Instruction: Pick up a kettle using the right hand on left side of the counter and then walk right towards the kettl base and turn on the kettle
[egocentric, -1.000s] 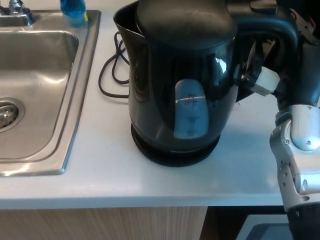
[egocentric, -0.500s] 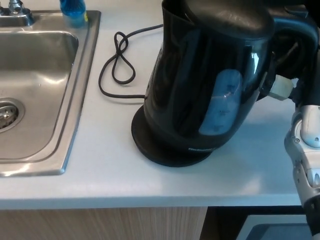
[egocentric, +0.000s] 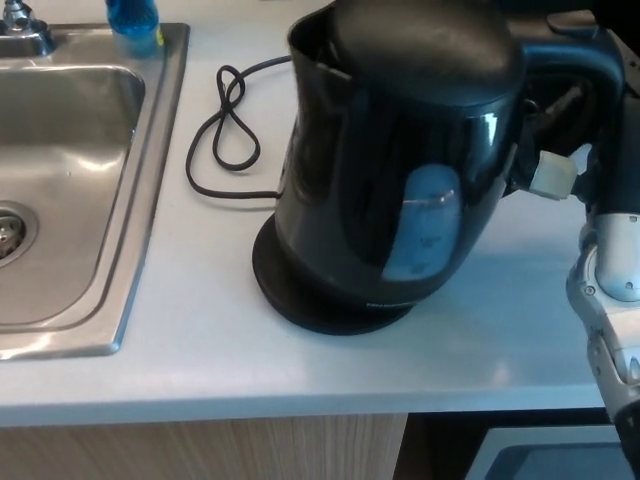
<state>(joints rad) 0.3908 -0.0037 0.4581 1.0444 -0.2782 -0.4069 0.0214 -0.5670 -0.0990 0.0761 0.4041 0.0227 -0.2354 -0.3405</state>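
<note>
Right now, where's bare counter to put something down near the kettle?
Free: the front strip of counter between the sink rim and the base, and the patch right of the kettle. Crowded: behind-left, where the cord loops.

The right hand (egocentric: 590, 110) is black, with thick, rounded segments of matte plastic that merge into the dark shapes around it at the picture's right edge. A small off-white, blocky connector (egocentric: 553, 176) sits on its inner side, with the gripper's dark parts and the kettle's handle behind it. Lower down, the forearm (egocentric: 610, 310) is clad in silver-grey metal: a rounded, glossy joint housing on top and a flatter bracket beneath, dotted with small dark screw holes.
</note>
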